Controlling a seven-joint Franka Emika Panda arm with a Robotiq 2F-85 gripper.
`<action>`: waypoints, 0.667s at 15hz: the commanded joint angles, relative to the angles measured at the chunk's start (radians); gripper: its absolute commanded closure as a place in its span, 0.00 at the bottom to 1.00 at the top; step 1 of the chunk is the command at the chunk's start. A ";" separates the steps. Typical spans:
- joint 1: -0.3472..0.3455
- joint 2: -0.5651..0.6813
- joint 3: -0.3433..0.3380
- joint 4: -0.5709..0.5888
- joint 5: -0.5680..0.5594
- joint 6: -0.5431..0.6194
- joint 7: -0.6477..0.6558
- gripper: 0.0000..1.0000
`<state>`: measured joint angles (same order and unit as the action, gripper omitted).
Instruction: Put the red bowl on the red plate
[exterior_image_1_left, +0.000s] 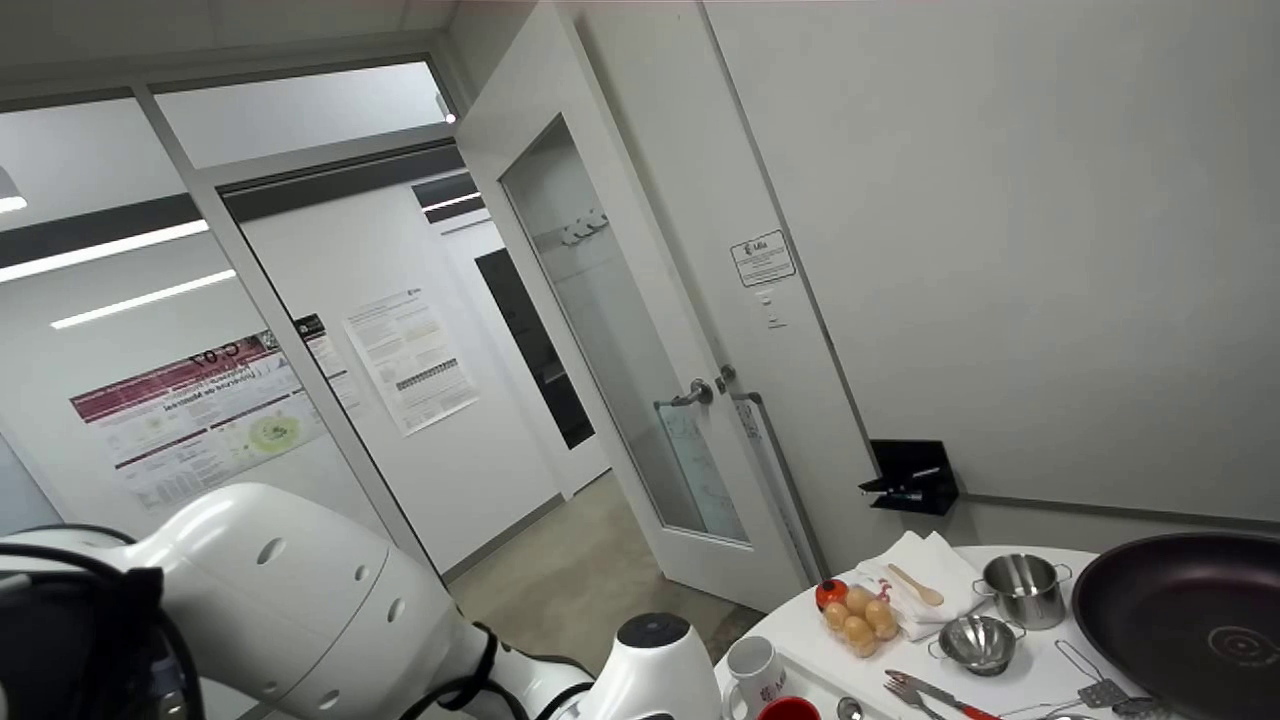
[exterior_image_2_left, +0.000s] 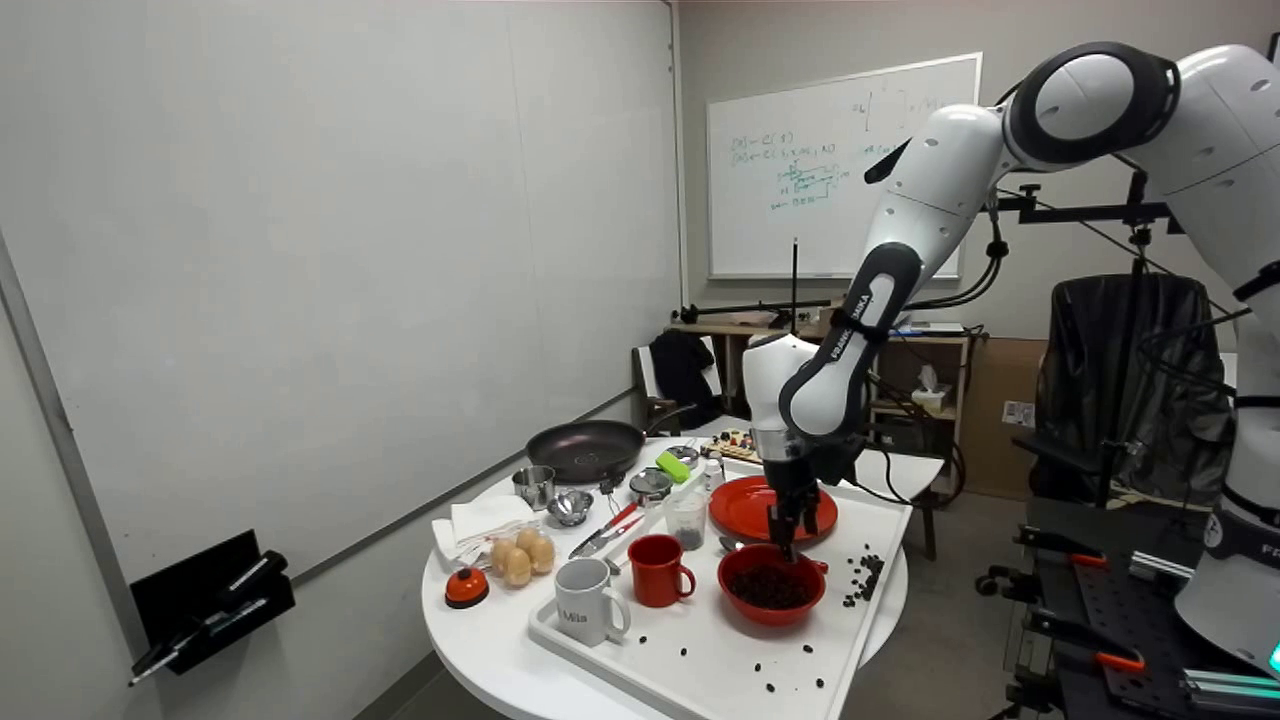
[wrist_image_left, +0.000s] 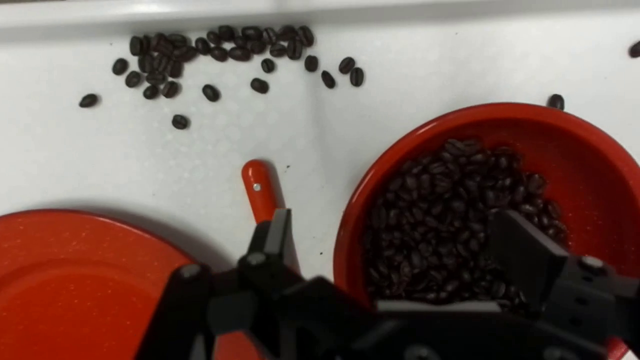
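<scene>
White and jointed, the arm (exterior_image_2_left: 930, 200) reaches down over the red bowl (exterior_image_2_left: 765, 614) in an exterior view. Below the bowl spreads a white tabletop (exterior_image_2_left: 485, 640) with a curved edge, and between the two lies a white tray (exterior_image_2_left: 700, 625). A dark pan (exterior_image_2_left: 585, 452), shown in both exterior views, rests on the tabletop well apart from the bowl. A red plate (exterior_image_2_left: 742, 508) lies flat on the tray just beside the bowl. The bowl itself stands upright, also on the tray. At the bowl's rim is the black pincer (wrist_image_left: 391, 217); in the wrist view its fingers (wrist_image_left: 525, 245) are spread wide, one over the bowl's inside, the other outside the rim. Whether either finger touches the bowl cannot be told. A red mug (exterior_image_2_left: 655, 572) stands near the bowl, a pale mug (exterior_image_2_left: 580, 597) farther from it. A red handle (wrist_image_left: 261, 196), partly hidden, lies between the bowl and the plate. Smallest are dark beans (wrist_image_left: 425, 225), heaped in the bowl and scattered on the tray near it.
</scene>
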<state>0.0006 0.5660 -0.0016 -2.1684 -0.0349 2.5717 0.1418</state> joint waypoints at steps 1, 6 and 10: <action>-0.001 0.040 0.005 0.011 0.033 0.008 -0.027 0.00; 0.007 0.074 -0.016 0.013 0.021 0.013 -0.015 0.00; -0.003 0.062 -0.004 -0.006 0.037 0.036 -0.024 0.40</action>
<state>0.0002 0.6321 -0.0102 -2.1669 -0.0269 2.5764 0.1407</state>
